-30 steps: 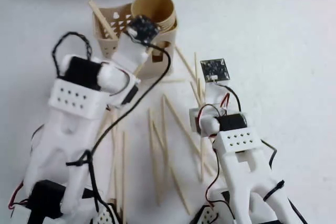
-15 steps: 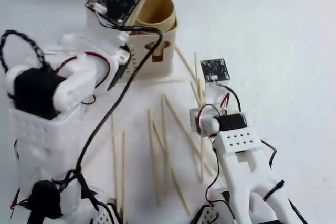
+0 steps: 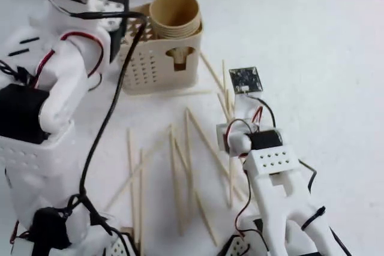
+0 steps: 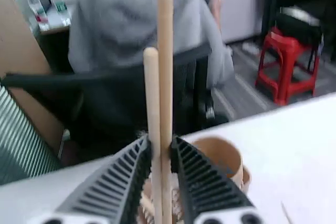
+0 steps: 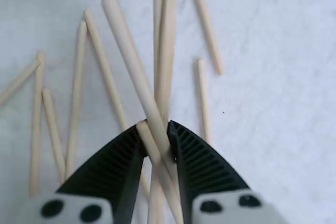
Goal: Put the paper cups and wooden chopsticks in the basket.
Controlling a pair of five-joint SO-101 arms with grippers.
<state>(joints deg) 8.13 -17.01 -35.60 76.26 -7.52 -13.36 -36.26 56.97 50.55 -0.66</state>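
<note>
My left gripper (image 4: 160, 148) is shut on two wooden chopsticks (image 4: 165, 51) that stand upright between its jaws. It is raised high, above and beside the cream basket (image 3: 153, 70). A stack of paper cups (image 3: 175, 11) sits in the basket's right end, and the top cup (image 4: 218, 156) lies below the left gripper. Several loose chopsticks (image 3: 180, 166) are scattered on the white table in front of the basket. My right gripper (image 5: 156, 137) is low on the table, shut on crossed chopsticks (image 5: 137, 77) in that pile. The right arm (image 3: 264, 148) stands to their right.
The raised left arm (image 3: 48, 88) and its black cable (image 3: 108, 118) hang over the table's left side. More chopsticks (image 3: 213, 73) lie just right of the basket. Open white table (image 3: 318, 58) stretches to the right. A red stool (image 4: 286, 56) stands off the table.
The left arm rose from the basket up and toward the far left, carrying the chopsticks with it. The right arm stayed where it was.
</note>
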